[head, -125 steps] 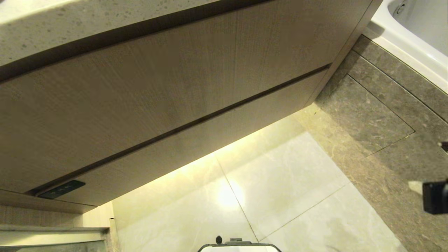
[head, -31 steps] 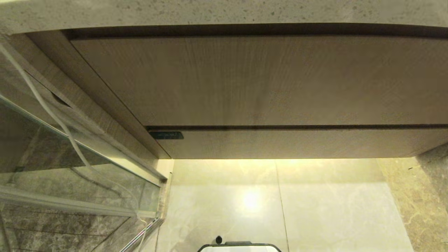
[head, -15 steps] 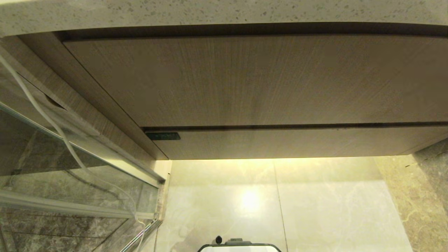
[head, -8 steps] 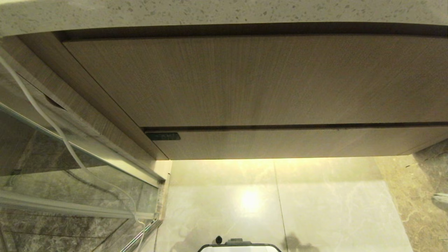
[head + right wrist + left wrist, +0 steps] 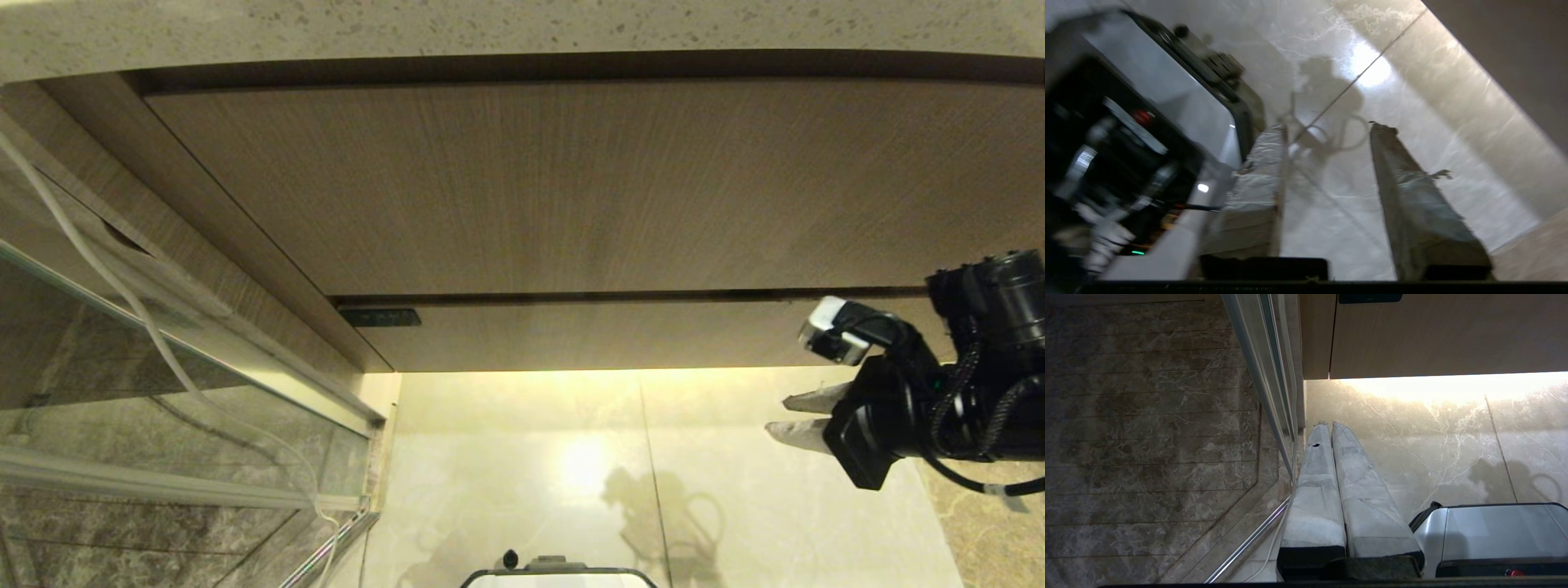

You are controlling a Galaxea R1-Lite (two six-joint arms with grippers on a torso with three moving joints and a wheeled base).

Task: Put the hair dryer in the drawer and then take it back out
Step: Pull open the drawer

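The drawer (image 5: 637, 335) is the low wood-grain front under the taller panel, and it is closed flush. The hair dryer is out of view. My right gripper (image 5: 780, 416) hangs at the right, just below the drawer front's right end and above the floor. Its padded fingers point left. In the right wrist view the right gripper (image 5: 1329, 125) is open, with only floor tile between the fingers. My left gripper (image 5: 1331, 424) is parked low beside the glass partition, its two fingers pressed together and empty.
A taller wood panel (image 5: 571, 188) sits above the drawer under a speckled stone countertop (image 5: 490, 24). A glass partition (image 5: 163, 392) with a white cord (image 5: 106, 269) along it stands at the left. Pale floor tiles (image 5: 735, 490) lie below, and my base (image 5: 559, 576) is at the bottom edge.
My right arm has swung into the head view from the right edge, where only a sliver showed half a second ago. Its shadow now falls on the floor. The cabinet is unchanged.
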